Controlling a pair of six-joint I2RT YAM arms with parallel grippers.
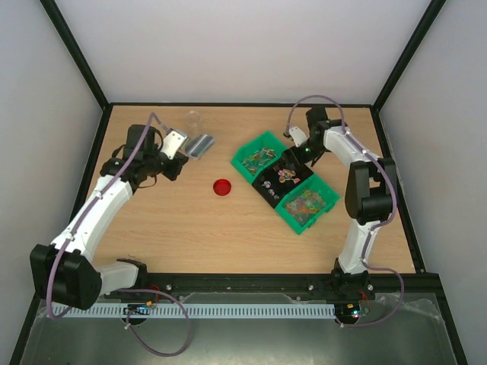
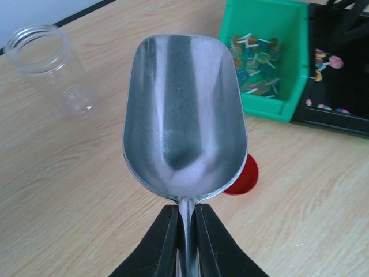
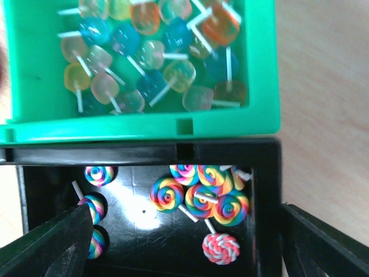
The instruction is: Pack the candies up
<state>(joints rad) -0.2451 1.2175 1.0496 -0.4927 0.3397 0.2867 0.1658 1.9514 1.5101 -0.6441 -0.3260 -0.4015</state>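
Note:
The candies [image 1: 307,201], tiny multicoloured sweets, fill the near green bin [image 1: 326,211] at the right. My left gripper [image 2: 187,231] is shut on the handle of a silver metal scoop [image 2: 184,109], which is empty and held above the table at the back left [image 1: 199,144]. My right gripper [image 3: 184,254] is open, its fingers [image 3: 57,245] wide apart, and hovers over the black bin [image 3: 144,153] of swirl lollipops [image 3: 199,199]. In the top view it [image 1: 293,157] is over that bin. The candies are out of both wrist views.
A clear open jar [image 1: 194,119] stands at the back left, also in the left wrist view [image 2: 49,63]. A red round lid [image 1: 221,187] lies mid-table, half hidden behind the scoop [image 2: 247,176]. The far green bin [image 1: 247,148] holds round lollipops [image 3: 150,52].

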